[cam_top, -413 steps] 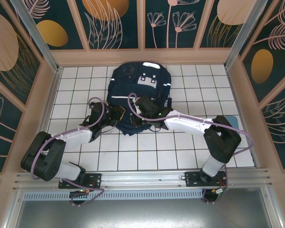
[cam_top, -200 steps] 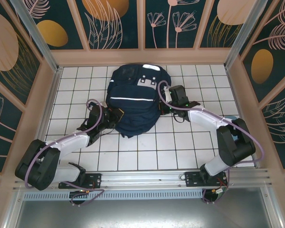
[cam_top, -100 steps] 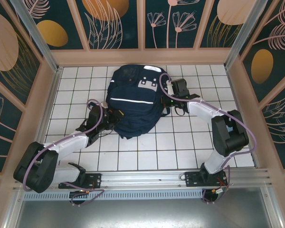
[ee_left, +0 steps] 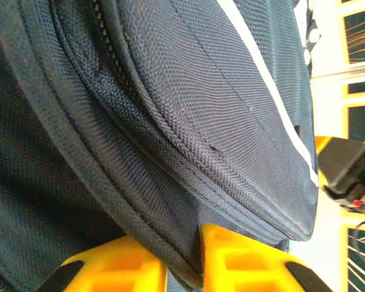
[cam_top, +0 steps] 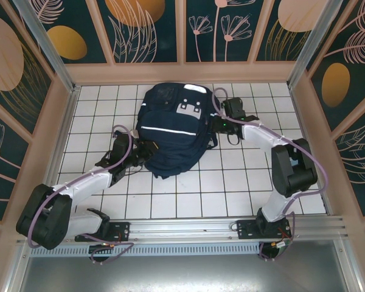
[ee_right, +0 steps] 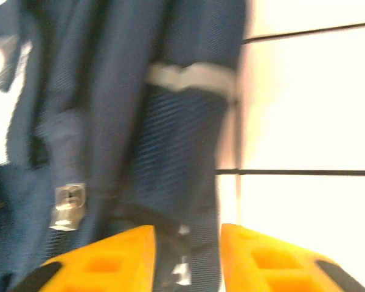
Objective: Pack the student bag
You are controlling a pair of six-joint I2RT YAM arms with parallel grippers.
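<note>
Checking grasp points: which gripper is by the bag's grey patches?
The right gripper, beside the student bag's far end; the left gripper is at its near corner.

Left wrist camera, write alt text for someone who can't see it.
Close-up of the student bag, dark navy woven fabric with a zipper running diagonally and a thin white stripe toward the upper right. At the bottom edge, the left gripper shows two yellow fingers sitting either side of a raised seam of the bag.

Student bag (cam_top: 170,137) on white-tiled table (cam_top: 231,188)
</note>
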